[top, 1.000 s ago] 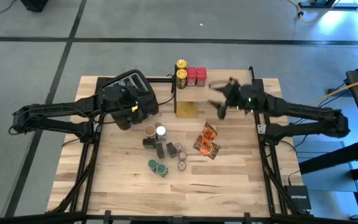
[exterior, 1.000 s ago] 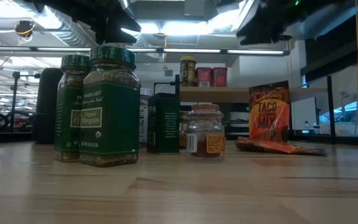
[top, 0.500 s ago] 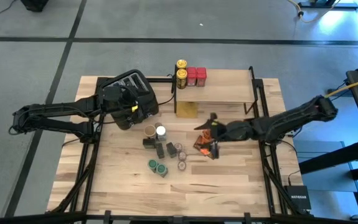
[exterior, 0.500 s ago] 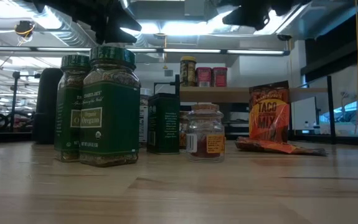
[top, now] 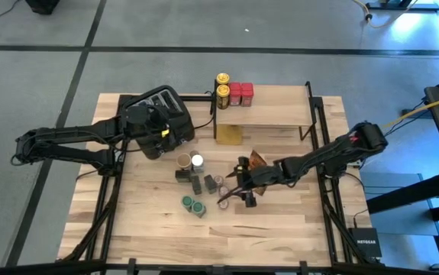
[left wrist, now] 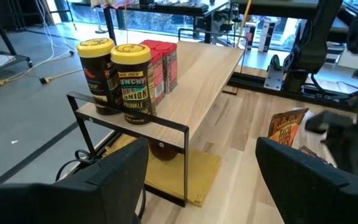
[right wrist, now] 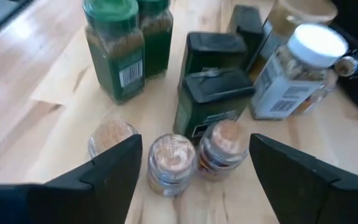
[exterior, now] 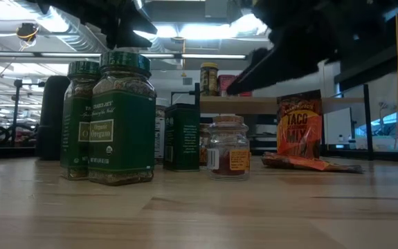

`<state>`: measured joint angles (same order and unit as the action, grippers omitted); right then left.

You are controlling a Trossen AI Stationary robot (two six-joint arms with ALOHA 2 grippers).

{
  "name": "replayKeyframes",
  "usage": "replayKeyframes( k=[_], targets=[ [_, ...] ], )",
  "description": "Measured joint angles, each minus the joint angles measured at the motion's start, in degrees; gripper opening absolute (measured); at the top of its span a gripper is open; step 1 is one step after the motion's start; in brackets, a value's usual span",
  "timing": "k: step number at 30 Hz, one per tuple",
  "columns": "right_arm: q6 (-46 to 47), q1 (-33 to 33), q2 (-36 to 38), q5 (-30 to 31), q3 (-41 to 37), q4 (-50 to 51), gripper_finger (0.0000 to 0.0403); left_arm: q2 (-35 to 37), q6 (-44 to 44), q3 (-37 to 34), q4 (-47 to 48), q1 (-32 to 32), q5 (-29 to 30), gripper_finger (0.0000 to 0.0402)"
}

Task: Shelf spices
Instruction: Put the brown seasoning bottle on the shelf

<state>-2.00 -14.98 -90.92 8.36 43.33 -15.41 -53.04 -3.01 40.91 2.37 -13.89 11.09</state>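
Right gripper (top: 230,191) was low over the pale planked wood surface (top: 280,221), fingers spread wide w/ nothing held, poised above three small round clear-glass jars (right wrist: 172,163) w/ pale tops. Just beyond these stood three square dark-green tins (right wrist: 213,93) w/ flat black lids, two green-lidded glass jars (right wrist: 129,46) of dried herb, and a white-capped jar (right wrist: 297,71). Glossy orange-brown foil packets (top: 256,162) lay beside the right arm. The shelf (top: 272,107), a smooth pale plank on thin black metal legs, sat at the surface's far edge, carrying two yellow-lidded cylindrical jars (left wrist: 131,81) and red rectangular tins (left wrist: 161,59) at one end. Left gripper (top: 154,141) hung over the black toaster (top: 162,103), fingers wide apart, empty.
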Motion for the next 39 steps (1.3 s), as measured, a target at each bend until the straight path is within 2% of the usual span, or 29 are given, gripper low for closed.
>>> replayKeyframes(
  k=[13,34,39],
  targets=[
    [-0.4,0.0,-7.6,1.0,0.0,-7.0,0.0245,0.0,0.0,0.0,0.3,0.0,0.0,0.0290],
    [0.4,0.0,-14.6,-1.5,0.0,-12.9,0.0243,0.0,0.0,0.0,0.5,0.0,0.0,0.0290],
    [0.4,0.0,-15.2,-1.5,0.0,-16.1,0.0224,0.0,0.0,0.0,0.5,0.0,0.0,0.0290]
  ],
)
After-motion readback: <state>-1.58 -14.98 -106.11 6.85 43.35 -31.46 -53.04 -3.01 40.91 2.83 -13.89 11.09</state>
